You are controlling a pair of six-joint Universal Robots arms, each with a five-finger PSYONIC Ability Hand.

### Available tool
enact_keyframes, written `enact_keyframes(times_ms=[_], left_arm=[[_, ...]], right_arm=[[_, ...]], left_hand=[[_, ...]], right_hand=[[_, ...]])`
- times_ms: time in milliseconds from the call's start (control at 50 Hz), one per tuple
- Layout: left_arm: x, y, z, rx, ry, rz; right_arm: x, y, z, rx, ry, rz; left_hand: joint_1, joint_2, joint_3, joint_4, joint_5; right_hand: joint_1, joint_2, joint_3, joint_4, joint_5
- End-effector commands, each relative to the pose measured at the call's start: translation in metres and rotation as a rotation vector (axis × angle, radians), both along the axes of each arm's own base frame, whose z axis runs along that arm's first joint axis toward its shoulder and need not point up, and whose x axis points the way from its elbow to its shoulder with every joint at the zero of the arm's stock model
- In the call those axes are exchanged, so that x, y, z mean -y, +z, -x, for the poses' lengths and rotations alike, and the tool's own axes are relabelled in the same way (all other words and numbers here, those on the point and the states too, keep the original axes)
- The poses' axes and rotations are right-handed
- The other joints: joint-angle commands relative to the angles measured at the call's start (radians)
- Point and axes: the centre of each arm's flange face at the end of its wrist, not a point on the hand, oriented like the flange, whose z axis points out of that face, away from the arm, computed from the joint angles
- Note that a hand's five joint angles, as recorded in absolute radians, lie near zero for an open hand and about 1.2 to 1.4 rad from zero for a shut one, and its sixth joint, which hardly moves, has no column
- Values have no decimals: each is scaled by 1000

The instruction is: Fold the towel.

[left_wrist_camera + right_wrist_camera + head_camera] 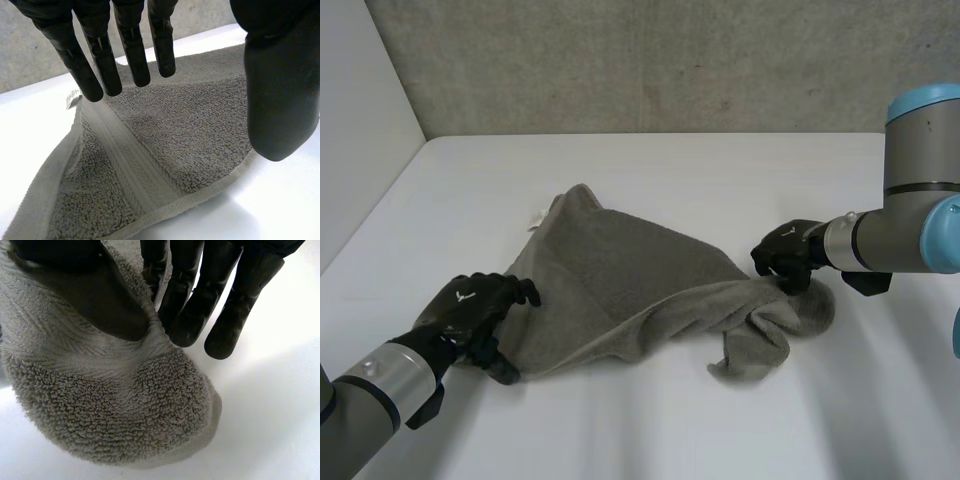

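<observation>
White table [650,170], grey concrete wall [650,60] behind it.

Grey towel [620,280] lies about mid-table, unfolded and rumpled, roughly triangular. Its broad part lies flat toward the left. Its right end is gathered into a twisted, bunched lump, with a fold hanging toward the near edge.

Left arm [370,395] comes in from the near left corner. Right arm [910,235] reaches in level from the right.

Left hand [475,315] is at the towel's near-left corner. In the left wrist view its fingers [132,45] are straight and spread above the towel [200,135], with the thumb [277,100] held well apart beside the hemmed edge. Nothing is gripped. Fingertips possibly touch a raised ridge in the cloth; contact not clear from this angle.

Right hand [788,258] is at the bunched right end. In the right wrist view the thumb [110,305] presses into the towel [110,405] and the fingers [192,310] curl in on the other side, pinching the cloth between them.

Small white label [535,218] at the towel's far-left corner, also seen past the left fingertips [72,95].
</observation>
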Motion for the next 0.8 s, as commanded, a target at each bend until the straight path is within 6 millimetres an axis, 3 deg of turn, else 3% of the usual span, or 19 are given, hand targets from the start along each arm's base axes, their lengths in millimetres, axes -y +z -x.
enact_keyframes(times_ms=[20, 140, 280, 380, 580, 800], left_arm=[[4, -5, 4, 2, -14, -16], [4, -8, 12, 4, -42, -24], [-4, -16, 20, 11, -78, -57], [-4, -21, 25, 11, -92, -54], [12, -23, 32, -3, -93, -21], [26, -42, 37, 40, -60, -50]], right_arm=[[0, 0, 3, 14, -15, -18], [7, 8, 8, 121, -58, -37], [30, 40, 20, 347, -205, 61], [30, 52, 26, 437, -263, 76], [18, 42, 29, 431, -277, 75], [26, 25, 47, 425, -367, 95]], left_hand=[[-35, -31, -26, -41, -12], [-35, -31, -26, -41, -12], [-38, -34, -29, -44, -15], [-38, -34, -29, -44, -15], [-26, -22, -17, -32, -3], [47, 51, 56, 41, 70]], right_hand=[[81, 90, 87, 80, 65], [81, 90, 87, 80, 65], [81, 90, 87, 80, 65], [81, 90, 87, 80, 65], [81, 90, 87, 80, 65], [81, 90, 87, 80, 65]])
